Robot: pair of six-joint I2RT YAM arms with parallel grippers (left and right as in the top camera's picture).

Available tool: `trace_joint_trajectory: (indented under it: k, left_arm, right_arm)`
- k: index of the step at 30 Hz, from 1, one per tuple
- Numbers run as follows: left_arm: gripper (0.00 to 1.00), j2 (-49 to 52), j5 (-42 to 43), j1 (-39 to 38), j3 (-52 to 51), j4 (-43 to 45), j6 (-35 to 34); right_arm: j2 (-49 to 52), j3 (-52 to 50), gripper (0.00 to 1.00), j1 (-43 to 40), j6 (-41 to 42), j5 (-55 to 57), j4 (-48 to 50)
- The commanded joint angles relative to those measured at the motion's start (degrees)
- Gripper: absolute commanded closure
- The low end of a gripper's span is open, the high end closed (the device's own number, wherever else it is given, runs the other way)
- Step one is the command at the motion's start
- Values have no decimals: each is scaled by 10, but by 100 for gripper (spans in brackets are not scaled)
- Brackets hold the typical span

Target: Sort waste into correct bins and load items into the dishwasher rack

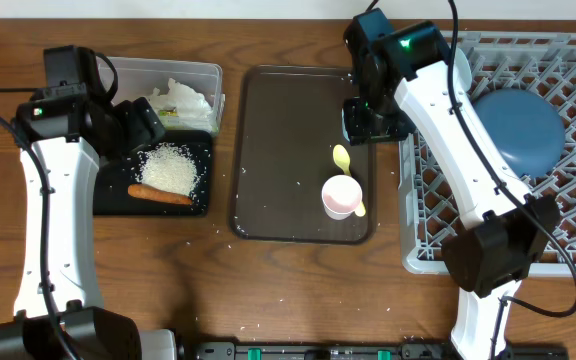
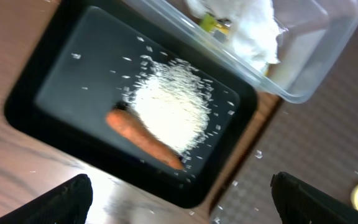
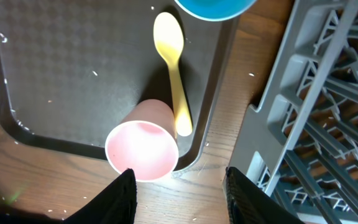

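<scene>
Waste looks sorted: rice (image 1: 168, 168) and carrot stick (image 1: 160, 195) in the black tray (image 1: 203, 160), napkins (image 1: 183, 98) in the clear tub (image 1: 216, 72), and the blue plate (image 1: 518, 130) sits in the rack (image 1: 423, 240). Pink cup (image 1: 340, 196) and yellow spoon (image 1: 341, 158) wait at the brown tray's (image 1: 278, 150) 5 o'clock corner. The left gripper (image 2: 180, 186) gapes wide and empty, while the right gripper (image 3: 180, 177) hangs half-spread above the cup, holding nothing.

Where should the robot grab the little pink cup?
Pinch the pink cup at its rim from straight above, one finger inside, one outside. It seems to stand mouth up on the brown tray, and the yellow spoon lies close along one side, so pick the side away from it.
</scene>
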Motion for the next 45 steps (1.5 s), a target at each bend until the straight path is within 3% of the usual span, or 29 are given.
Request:
trace_joint_trajectory:
  k: [1,10,18,24,33,35,41,45]
  left_arm:
    - [6,2,104,-13,-2,-3,35]
    - [10,19,114,-195,-2,25,38]
    - [10,98,96,-356,-2,59,39]
    - [13,159,97,-423,-2,47,42]
    - [21,198,72,-454,-2,51,33]
    - [26,214,73,-456,-2,54,28]
    - [59,237,70,-455,-2,64,25]
    - [90,233,59,-448,2,66,25]
  right_arm:
    - [2,0,53,0,-23,-8,11]
    - [-6,1,53,-83,-37,-38,61]
    - [-24,1,51,-188,-75,-89,67]
    - [-24,0,51,-212,-92,-88,55]
    - [-24,0,51,-204,-94,-88,56]
    - [-24,0,51,-201,-96,-88,56]
    - [-24,0,51,-197,-96,-88,56]
    - [-24,0,51,-197,-96,-88,56]
